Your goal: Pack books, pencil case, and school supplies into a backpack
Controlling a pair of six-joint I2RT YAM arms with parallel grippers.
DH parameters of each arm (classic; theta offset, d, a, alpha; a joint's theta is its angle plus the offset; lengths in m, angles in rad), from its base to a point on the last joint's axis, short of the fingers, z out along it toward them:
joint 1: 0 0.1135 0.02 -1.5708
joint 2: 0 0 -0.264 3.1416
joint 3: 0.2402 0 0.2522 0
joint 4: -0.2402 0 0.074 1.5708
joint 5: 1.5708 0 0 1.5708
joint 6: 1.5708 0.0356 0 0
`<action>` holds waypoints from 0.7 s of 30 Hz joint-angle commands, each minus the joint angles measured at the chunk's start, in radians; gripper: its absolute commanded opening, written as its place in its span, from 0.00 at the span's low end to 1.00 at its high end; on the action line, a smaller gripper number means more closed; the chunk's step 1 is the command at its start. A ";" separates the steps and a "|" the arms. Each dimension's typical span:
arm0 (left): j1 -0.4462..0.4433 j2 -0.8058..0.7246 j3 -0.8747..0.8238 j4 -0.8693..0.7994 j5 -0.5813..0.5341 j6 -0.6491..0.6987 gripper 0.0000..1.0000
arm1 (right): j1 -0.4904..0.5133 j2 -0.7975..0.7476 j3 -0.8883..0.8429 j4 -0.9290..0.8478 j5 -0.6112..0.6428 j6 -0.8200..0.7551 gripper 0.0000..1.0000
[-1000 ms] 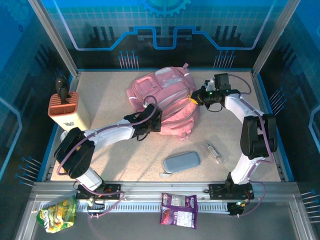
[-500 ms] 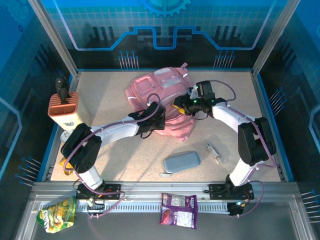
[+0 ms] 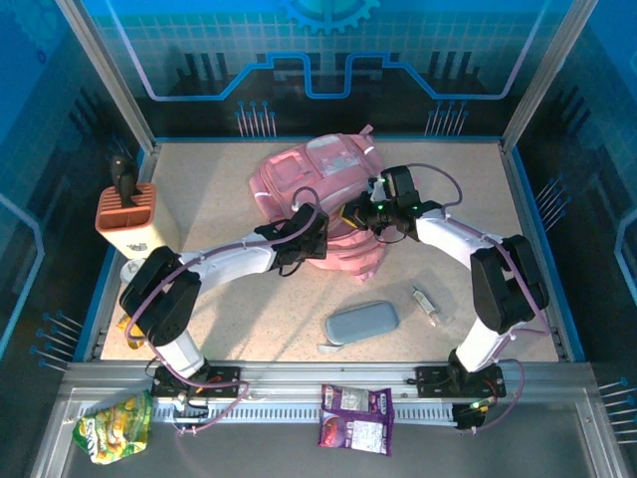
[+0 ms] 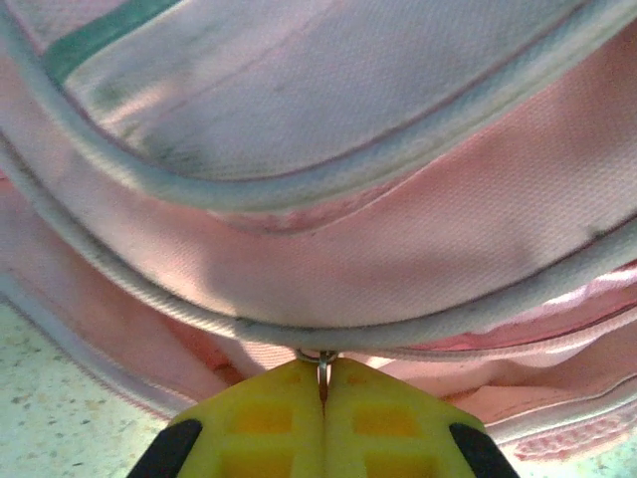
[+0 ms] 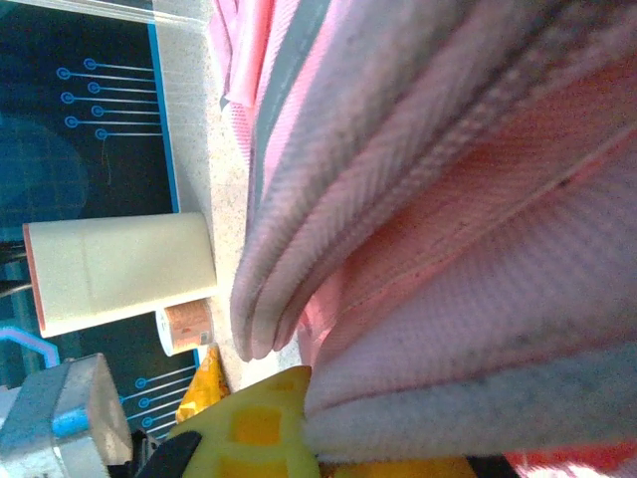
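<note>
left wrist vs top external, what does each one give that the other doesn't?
Left wrist, not top external: the left gripper up close, its yellow fingers shut on a small metal zipper pull under the backpack's grey piping.
Top external, not left wrist: the grey-blue pencil case and small clear tube lying on the table, the orange-and-cream block holder at left, and the green snack bag and purple snack packet on the front rail.
Both: the pink backpack and the speckled table.

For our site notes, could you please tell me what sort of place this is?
Probably a robot test cell: a speckled table walled by blue printed panels on metal posts, two arms bolted at its edge.
</note>
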 commanded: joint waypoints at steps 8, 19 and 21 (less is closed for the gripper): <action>0.281 -0.045 -0.094 0.156 -0.002 0.061 0.00 | -0.024 -0.069 -0.099 0.033 0.018 0.004 0.00; 0.418 0.060 -0.014 0.213 0.025 0.114 0.00 | 0.016 -0.062 -0.055 0.002 0.057 -0.024 0.00; 0.424 0.079 0.012 0.190 0.006 0.124 0.00 | 0.020 -0.059 -0.060 0.003 0.056 -0.031 0.00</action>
